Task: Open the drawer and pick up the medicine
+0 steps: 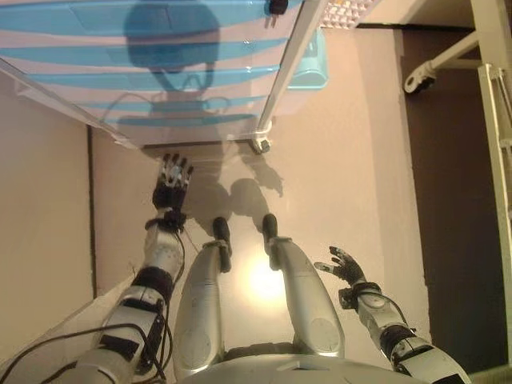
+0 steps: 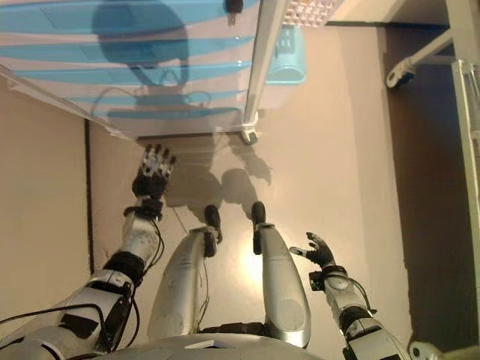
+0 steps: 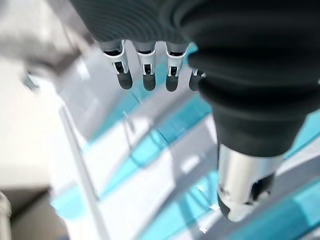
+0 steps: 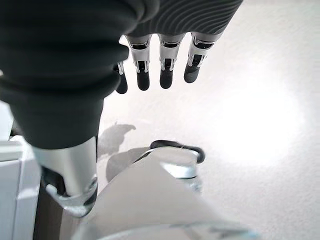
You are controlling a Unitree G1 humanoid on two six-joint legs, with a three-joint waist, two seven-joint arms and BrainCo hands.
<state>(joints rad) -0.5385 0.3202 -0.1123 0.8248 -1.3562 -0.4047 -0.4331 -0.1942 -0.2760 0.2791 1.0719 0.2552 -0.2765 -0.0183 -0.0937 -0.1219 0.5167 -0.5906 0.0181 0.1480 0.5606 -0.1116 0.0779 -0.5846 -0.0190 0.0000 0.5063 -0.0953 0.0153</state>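
A white drawer unit with translucent blue drawer fronts [image 1: 160, 76] stands ahead of me, seen from above; its drawers look closed. My left hand [image 1: 172, 182] reaches toward the foot of the unit, fingers straight and open, just short of the lowest drawer front [image 3: 150, 150]. Low at my right side hangs my right hand [image 1: 342, 266], open with relaxed fingers [image 4: 167, 70] and holding nothing. No medicine shows in any view.
A white frame post [image 1: 288, 68] on a caster [image 1: 260, 146] runs along the unit's right side. A light blue basket [image 1: 310, 68] sits behind it. Another wheeled white frame [image 1: 488, 72] stands at the far right on darker floor.
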